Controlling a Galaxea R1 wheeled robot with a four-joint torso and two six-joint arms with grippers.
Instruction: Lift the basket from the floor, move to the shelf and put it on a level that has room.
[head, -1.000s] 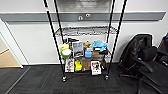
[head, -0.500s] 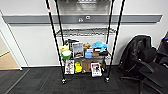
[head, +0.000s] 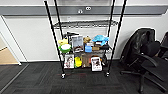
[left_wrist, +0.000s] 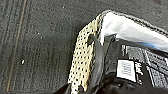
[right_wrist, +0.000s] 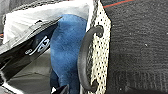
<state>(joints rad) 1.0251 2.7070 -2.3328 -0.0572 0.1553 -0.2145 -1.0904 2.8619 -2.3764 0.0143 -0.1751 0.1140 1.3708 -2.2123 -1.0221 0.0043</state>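
The cream perforated basket (left_wrist: 83, 57) fills the left wrist view, with a black labelled item (left_wrist: 140, 65) inside. My left gripper (left_wrist: 82, 88) sits at its end wall by the dark loop handle, wide open. In the right wrist view the basket (right_wrist: 101, 50) holds blue cloth (right_wrist: 67, 45), and my right gripper (right_wrist: 72, 89) sits open at the other end wall beside its handle. Dark carpet floor (left_wrist: 37, 50) lies beneath. Ahead, the black-posted wire shelf (head: 53, 37) stands against the wall; its bare grey wire level (head: 85, 24) has nothing on it.
The rack's lower tiers are crowded with books, boxes and a green bowl (head: 65, 48). A black office chair (head: 147, 57) draped with a dark jacket stands right of the rack. A doorway with tan flooring (head: 6, 55) opens at the left.
The whole head view has shifted slightly, so the camera moved a little. The rack and its contents have not moved.
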